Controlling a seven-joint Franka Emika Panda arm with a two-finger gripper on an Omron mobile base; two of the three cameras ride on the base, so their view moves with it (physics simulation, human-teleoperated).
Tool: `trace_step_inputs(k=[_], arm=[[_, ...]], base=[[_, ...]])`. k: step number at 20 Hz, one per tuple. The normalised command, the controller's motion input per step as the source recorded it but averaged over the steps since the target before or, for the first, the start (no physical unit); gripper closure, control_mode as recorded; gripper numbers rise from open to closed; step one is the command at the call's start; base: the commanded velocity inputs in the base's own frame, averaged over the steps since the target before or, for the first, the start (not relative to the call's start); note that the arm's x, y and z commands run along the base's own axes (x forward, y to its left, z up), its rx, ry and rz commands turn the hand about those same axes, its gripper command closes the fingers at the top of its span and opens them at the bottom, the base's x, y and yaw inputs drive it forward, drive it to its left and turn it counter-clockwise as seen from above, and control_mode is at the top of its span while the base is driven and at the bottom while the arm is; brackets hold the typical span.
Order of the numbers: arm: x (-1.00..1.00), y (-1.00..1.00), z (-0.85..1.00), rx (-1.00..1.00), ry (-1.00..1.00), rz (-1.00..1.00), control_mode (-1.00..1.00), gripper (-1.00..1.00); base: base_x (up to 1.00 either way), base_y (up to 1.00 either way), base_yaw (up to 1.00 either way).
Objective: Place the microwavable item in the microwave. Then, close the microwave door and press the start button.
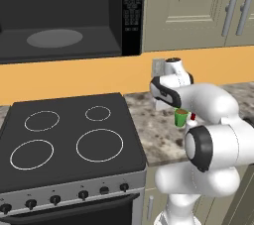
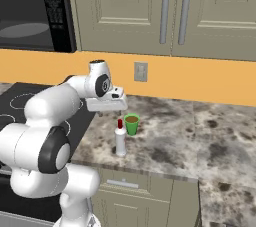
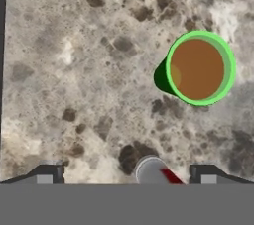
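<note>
Two fingertips, spread wide and empty, hang above the counter (image 2: 200, 136) near its front edge. The gripper (image 3: 126, 174) should centre over the green cup (image 3: 198, 69), avoiding the bottle (image 2: 120, 141) just beside it.

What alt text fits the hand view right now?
Looking down on a speckled stone counter: a green cup of brown liquid stands upper right, untouched. Two dark fingers sit wide apart at the bottom, a red-capped white bottle between them.

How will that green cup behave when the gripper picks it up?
The green cup looks rigid, so it should hold its shape. It is filled with something brown nearly to the rim, so tilting may spill it. The white bottle beside it could get knocked over.
</note>
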Motion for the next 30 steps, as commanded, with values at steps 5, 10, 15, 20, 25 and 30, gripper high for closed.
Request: trace_step_inputs(k=[5, 10, 15, 20, 25, 30], arm=[[0.17, -0.06, -0.16, 0.00, 0.00, 0.00, -1.00, -1.00], [0.18, -0.10, -0.11, 0.00, -0.01, 0.00, -1.00, -1.00], [0.35, -0.20, -0.02, 0.00, 0.00, 0.03, -1.00, -1.00], [0.28, -0.16, -0.15, 0.00, 0.00, 0.03, -1.00, -1.00], [0.18, -0.05, -0.31, 0.00, 0.00, 0.01, -1.00, -1.00], [0.22, 0.00, -0.33, 0.00, 0.00, 0.00, -1.00, -1.00]], base=[[0.00, 0.00, 0.00], [0.00, 0.00, 0.00], [0.00, 0.00, 0.00], [0.00, 0.00, 0.00], [0.00, 0.00, 0.00], [0.00, 0.00, 0.00]])
